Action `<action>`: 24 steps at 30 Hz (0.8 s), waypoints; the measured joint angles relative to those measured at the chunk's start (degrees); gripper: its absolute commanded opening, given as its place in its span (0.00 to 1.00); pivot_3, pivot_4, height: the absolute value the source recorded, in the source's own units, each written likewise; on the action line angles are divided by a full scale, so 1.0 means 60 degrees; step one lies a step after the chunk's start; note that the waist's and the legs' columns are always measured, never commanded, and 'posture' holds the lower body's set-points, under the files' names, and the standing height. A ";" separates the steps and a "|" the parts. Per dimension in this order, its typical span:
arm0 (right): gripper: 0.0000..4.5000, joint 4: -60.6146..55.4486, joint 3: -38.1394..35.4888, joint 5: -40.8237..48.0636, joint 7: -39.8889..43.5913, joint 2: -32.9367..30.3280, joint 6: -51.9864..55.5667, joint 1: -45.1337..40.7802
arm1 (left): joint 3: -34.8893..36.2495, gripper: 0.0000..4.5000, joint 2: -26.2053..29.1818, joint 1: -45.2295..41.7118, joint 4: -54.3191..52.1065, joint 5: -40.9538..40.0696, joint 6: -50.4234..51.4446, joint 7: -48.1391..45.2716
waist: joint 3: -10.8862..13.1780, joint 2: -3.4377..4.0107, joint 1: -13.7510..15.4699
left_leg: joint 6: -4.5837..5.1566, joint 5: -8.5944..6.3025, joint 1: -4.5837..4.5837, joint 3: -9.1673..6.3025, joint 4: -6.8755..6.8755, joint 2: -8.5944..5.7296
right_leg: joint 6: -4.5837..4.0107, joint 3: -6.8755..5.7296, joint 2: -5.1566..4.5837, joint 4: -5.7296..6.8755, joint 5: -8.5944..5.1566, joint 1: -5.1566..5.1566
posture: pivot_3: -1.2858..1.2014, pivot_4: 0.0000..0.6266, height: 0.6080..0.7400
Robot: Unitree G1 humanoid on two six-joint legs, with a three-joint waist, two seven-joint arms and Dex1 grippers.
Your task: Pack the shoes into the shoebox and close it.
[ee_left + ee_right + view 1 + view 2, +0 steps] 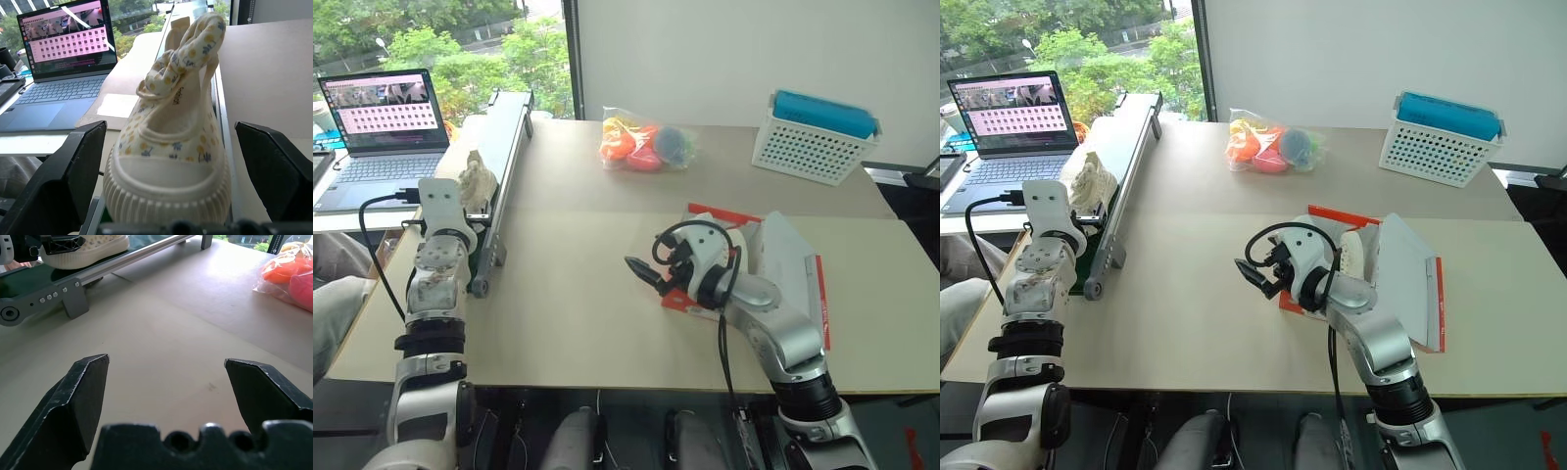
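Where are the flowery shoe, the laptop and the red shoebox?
shoe (171, 147): left wrist view, toe upper.
laptop (386, 122): left eye view, screen.
shoebox (1435, 294): right eye view, red edge.

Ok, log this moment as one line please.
left pincer: open, around shoe on conveyor | right pincer: open, empty, over table | shoebox: open

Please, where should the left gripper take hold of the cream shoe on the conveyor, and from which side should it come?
Probably across the toe end of the shoe, coming level from the front. The toe points at the open left gripper, and its fingers already stand on either side of the ribbed sole, not touching it. The bow on top is soft, so the firm sole walls seem the safer place to close on.
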 measured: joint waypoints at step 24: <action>1.00 0.0011 -0.0080 -0.0011 -0.0073 0.0001 0.0012 0.0000 | 0.0477 0.01 -0.0386 -0.0259 0.0215 -0.0656 0.0524 -0.0231 | -0.0001 -0.0001 0.0031 | -0.0007 0.0006 0.0017 -0.0002 0.0001 0.0000 | -0.0001 0.0000 -0.0001 0.0012 0.0000 0.0011 | 0.52 0.24 0.69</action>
